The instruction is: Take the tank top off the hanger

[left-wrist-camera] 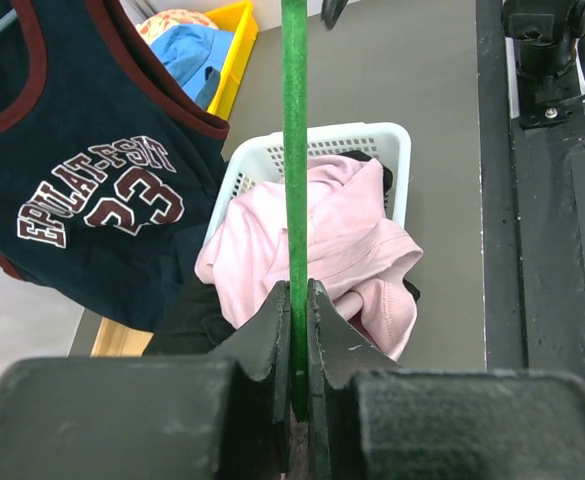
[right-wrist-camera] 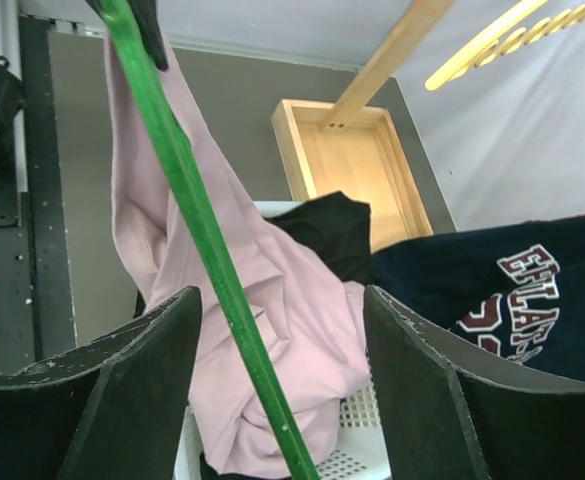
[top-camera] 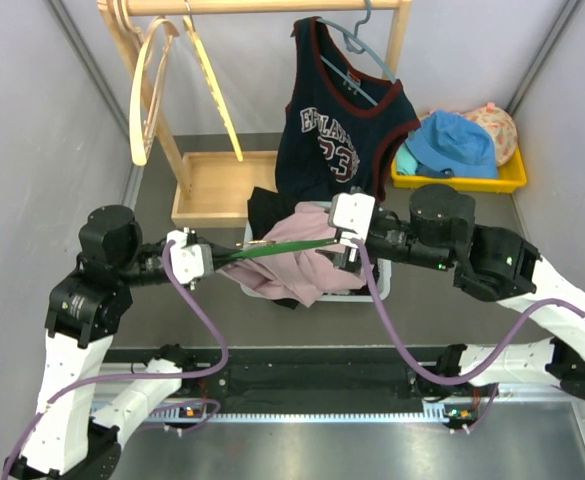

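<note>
Tank top (the pink one, I judge, not the navy jersey hanging on the rail) lies mostly heaped in the white basket on the counter, yet one fold runs up along the green hanger. The left tool is clamped tight on one end of that hanger. The right tool stands well open astride the bar, gripping nothing.

The step in hand looks like a handover of the hanger from the left tool to the right, with the hanger nearly bare. The next move calls for the right tool to close on the bar, and then for the left to let go of the hanger.

Only the right wrist view shows pink cloth clinging high up the bar. The left wrist view shows the bar passing over the heap, and how firmly it is pinched.
</note>
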Motion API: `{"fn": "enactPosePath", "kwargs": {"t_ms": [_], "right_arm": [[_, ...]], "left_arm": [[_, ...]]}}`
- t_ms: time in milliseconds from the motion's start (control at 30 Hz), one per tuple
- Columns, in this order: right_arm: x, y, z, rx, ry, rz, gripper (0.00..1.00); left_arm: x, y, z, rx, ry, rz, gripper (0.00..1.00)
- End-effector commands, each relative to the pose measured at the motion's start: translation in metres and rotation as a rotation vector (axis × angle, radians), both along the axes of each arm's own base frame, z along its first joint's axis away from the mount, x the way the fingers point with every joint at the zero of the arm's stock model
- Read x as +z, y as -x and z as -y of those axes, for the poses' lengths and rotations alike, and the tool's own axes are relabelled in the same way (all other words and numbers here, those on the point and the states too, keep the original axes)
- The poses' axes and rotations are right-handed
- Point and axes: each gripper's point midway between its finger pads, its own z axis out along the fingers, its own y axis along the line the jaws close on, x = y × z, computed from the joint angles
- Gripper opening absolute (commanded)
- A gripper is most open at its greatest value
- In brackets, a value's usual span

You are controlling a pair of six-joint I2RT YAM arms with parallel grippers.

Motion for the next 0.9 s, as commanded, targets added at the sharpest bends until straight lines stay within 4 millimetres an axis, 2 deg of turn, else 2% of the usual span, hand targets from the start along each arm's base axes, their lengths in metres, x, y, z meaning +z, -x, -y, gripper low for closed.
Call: {"fn": "enactPosePath", "kwargs": {"t_ms": [0,67,100,167,233,267,333,400,467,533,567,600,633,700,733,800,867], "right_arm": [[0.029,0.019,0.004,0.078,-0.067,0.019,0.65],[0.028,0.023,0.003,0.102,-0.06,0.015,0.57],[0.027,0.023,0.002,0.107,-0.055,0.011,0.48],[0.024,0.028,-0.001,0.136,-0.045,0.002,0.42],[0.019,0.029,-0.003,0.151,-0.022,-0.015,0.18],[0.018,0.03,-0.005,0.154,-0.014,-0.024,0.12],[0.009,0.028,-0.007,0.149,0.024,-0.047,0.1],[0.008,0.028,-0.007,0.151,0.032,-0.049,0.07],[0.012,0.027,-0.007,0.145,0.019,-0.046,0.0],[0.017,0.027,-0.005,0.138,-0.001,-0.042,0.0],[0.02,0.027,-0.003,0.131,-0.008,-0.039,0.0],[0.022,0.027,-0.002,0.128,-0.015,-0.038,0.0],[0.023,0.026,-0.001,0.121,-0.021,-0.031,0.0],[0.028,0.016,0.009,0.047,-0.035,-0.012,0.0],[0.029,0.011,0.014,0.012,-0.037,-0.005,0.0],[0.031,-0.001,0.03,-0.069,-0.048,-0.007,0.0],[0.034,0.0,0.042,-0.095,-0.073,-0.024,0.0]], "left_arm": [[0.013,-0.002,0.004,-0.028,0.031,0.07,0.04],[0.014,-0.003,0.005,-0.027,0.035,0.073,0.04],[0.015,-0.003,0.005,-0.027,0.037,0.074,0.04],[0.016,-0.002,0.005,-0.027,0.038,0.074,0.04],[0.016,-0.003,0.004,-0.022,0.036,0.075,0.04],[0.016,-0.003,0.004,-0.023,0.036,0.076,0.04],[0.016,-0.004,0.005,-0.024,0.038,0.08,0.04],[0.017,-0.004,0.005,-0.024,0.042,0.077,0.04],[0.017,-0.005,0.005,-0.024,0.043,0.08,0.04],[0.016,-0.005,0.005,-0.02,0.041,0.082,0.05],[0.015,-0.006,0.005,-0.017,0.042,0.084,0.09],[0.014,-0.008,0.004,-0.007,0.042,0.085,0.16],[0.015,-0.008,0.003,-0.002,0.045,0.094,0.4],[0.015,-0.013,0.003,0.019,0.053,0.109,0.55],[0.017,-0.013,0.002,0.027,0.058,0.121,0.77],[0.023,-0.018,0.001,0.051,0.067,0.151,0.96],[0.025,-0.022,0.001,0.063,0.074,0.158,0.99]]}}
